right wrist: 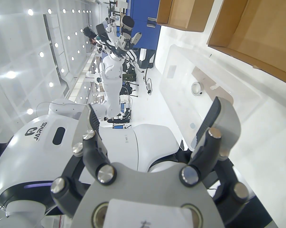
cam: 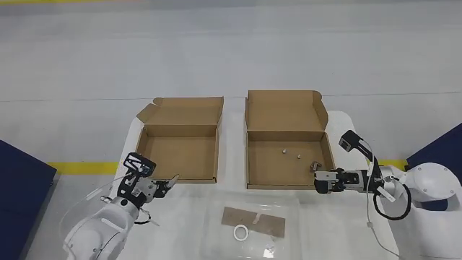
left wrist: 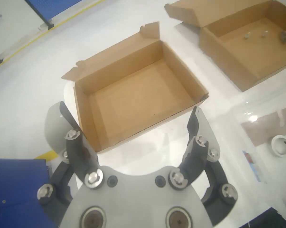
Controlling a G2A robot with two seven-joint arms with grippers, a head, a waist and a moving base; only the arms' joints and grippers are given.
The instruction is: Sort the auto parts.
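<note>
L gripper (cam: 164,185) wide, empty, near-left of bare L box (cam: 180,159). R gripper (cam: 317,180) wide, empty too, at near-right corner of R box (cam: 278,170), which holds small parts (cam: 285,148). Loose ring (cam: 240,232) sits in clear tray (right wrist: 178,77), near centre. Prob. next pick, hence open jaws.

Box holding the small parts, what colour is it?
The box is plain brown cardboard, clearest in the left wrist view.
</note>
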